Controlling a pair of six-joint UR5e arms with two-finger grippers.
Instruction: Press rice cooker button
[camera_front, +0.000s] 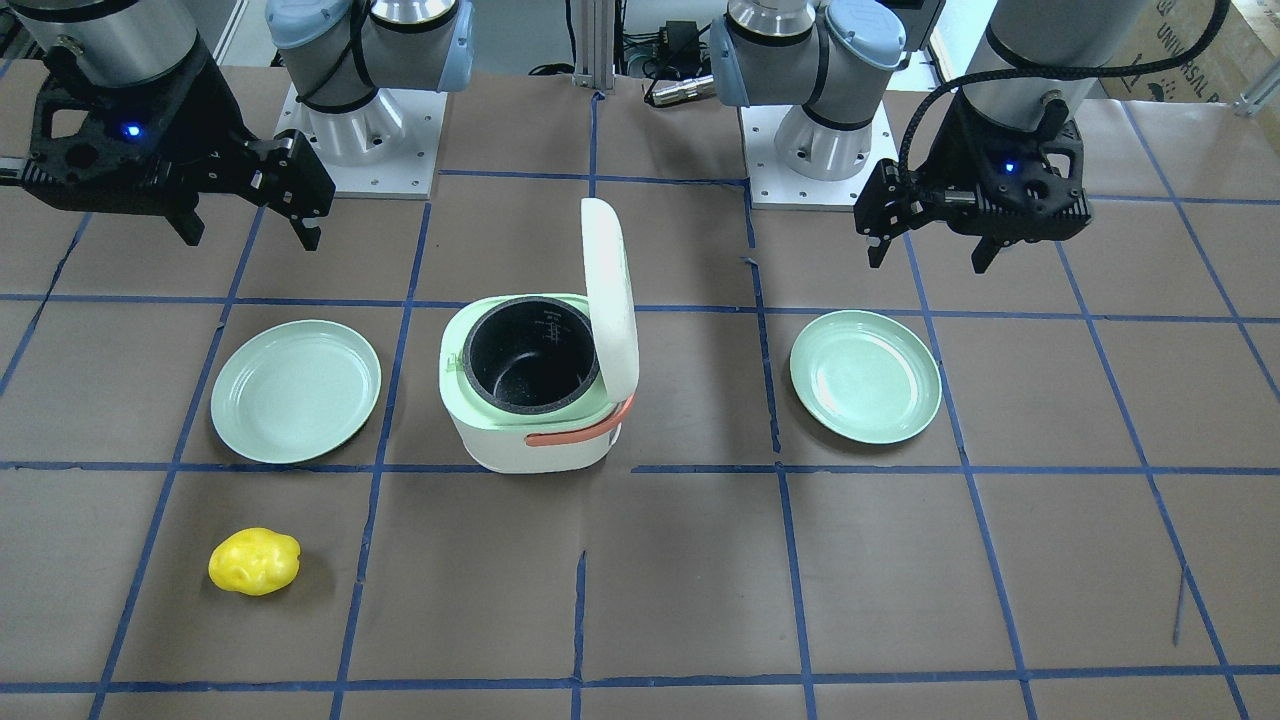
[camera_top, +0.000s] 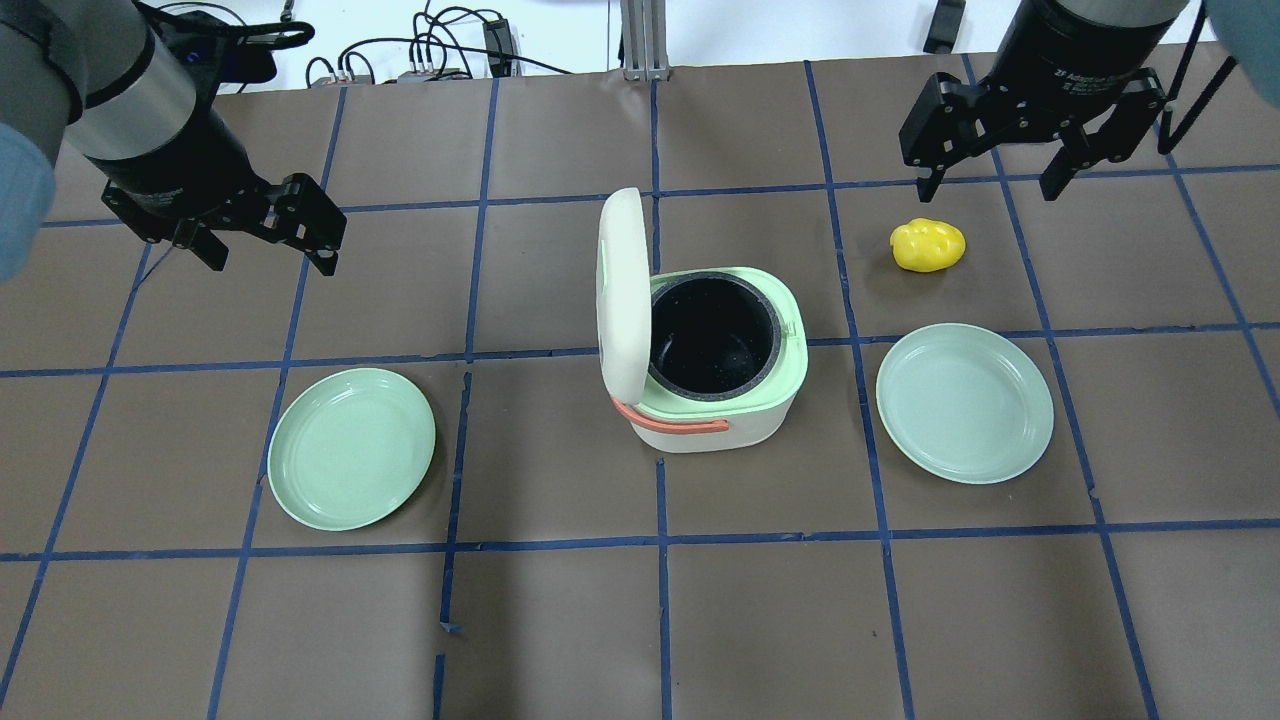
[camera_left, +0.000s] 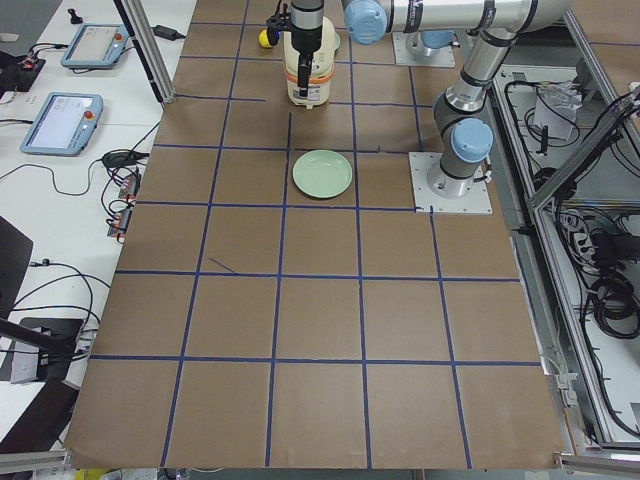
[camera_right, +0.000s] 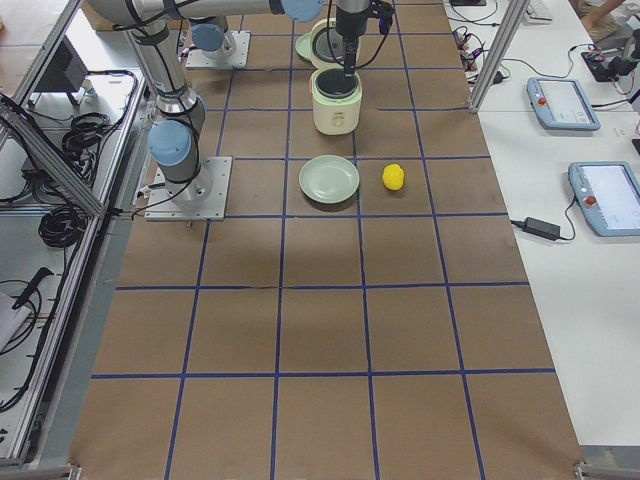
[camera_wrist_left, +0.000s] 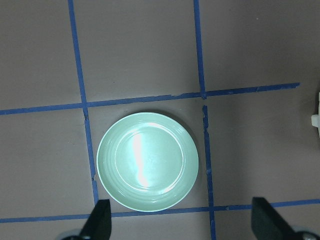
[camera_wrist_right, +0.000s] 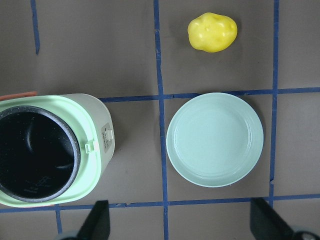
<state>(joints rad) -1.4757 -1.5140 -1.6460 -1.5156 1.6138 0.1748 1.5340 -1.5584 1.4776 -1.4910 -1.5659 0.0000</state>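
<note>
The white and pale-green rice cooker (camera_top: 715, 400) stands mid-table with its lid (camera_top: 622, 295) upright and open, showing the empty black pot (camera_front: 530, 350). It has an orange handle (camera_top: 670, 425). The right wrist view shows its rim latch (camera_wrist_right: 90, 146) and a small side panel (camera_wrist_right: 106, 140); I cannot make out a button clearly. My left gripper (camera_top: 270, 258) hangs open and empty, well to the cooker's left. My right gripper (camera_top: 988, 190) hangs open and empty, to the far right. Both also show in the front view: right, left.
A green plate (camera_top: 350, 447) lies left of the cooker, under the left wrist camera (camera_wrist_left: 147, 161). A second green plate (camera_top: 964, 402) lies to the right (camera_wrist_right: 215, 139). A yellow potato-like object (camera_top: 928, 245) lies beyond it, below my right gripper.
</note>
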